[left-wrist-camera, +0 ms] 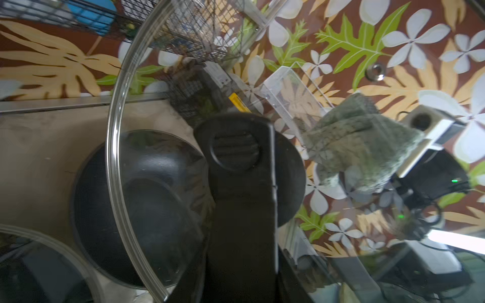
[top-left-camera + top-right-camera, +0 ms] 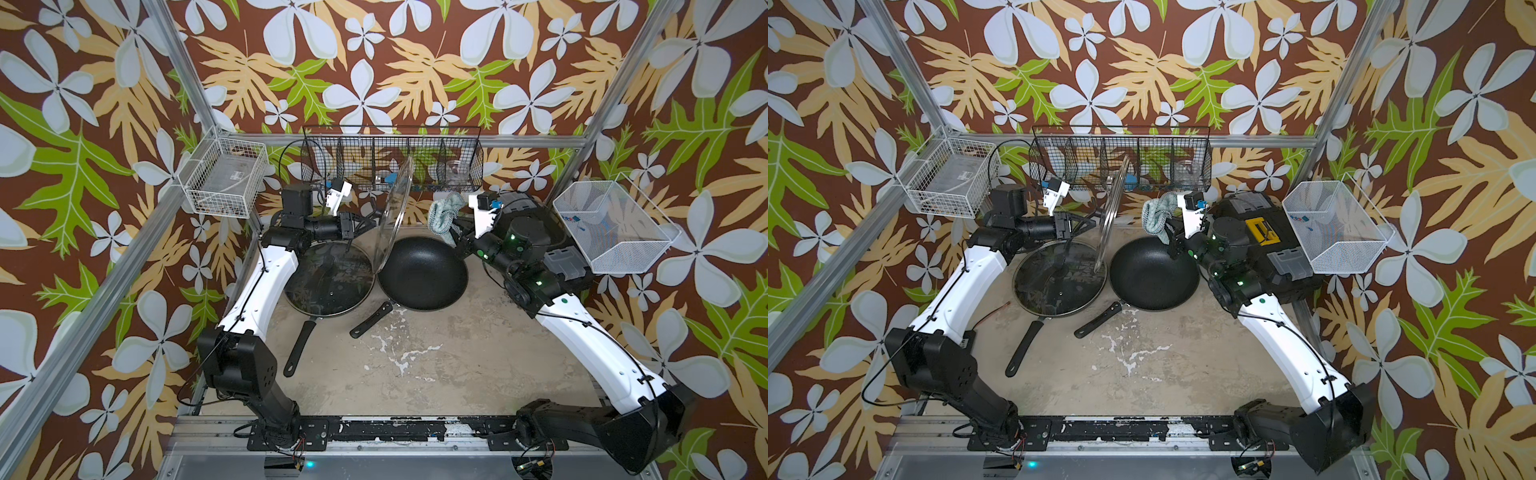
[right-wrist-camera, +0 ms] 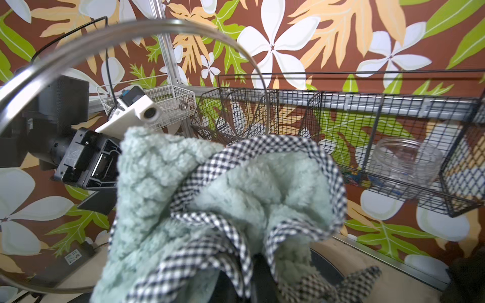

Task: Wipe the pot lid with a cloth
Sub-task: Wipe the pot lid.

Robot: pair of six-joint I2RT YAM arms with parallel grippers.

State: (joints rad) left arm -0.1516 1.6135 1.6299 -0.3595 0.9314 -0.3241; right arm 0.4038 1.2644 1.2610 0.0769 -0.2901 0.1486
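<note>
The left gripper [image 2: 371,224] pinches the pot lid [image 2: 392,212] upright on edge between the covered pan [image 2: 328,286] and the open pan [image 2: 422,276], its disc running roughly 12 to 6 o'clock, while the right gripper [image 2: 454,229], clamped on the bunched cloth [image 2: 444,212], hangs just beside its 3 o'clock face, not touching.

Bright, even overhead light fills both top views, with faint soft shadows on the desk [image 2: 436,365]. Left wrist view: hazy reflections veil the glass lid [image 1: 328,210]. Right wrist view: the cloth [image 3: 210,196] is sharp, the lid's near rim blurred.
</note>
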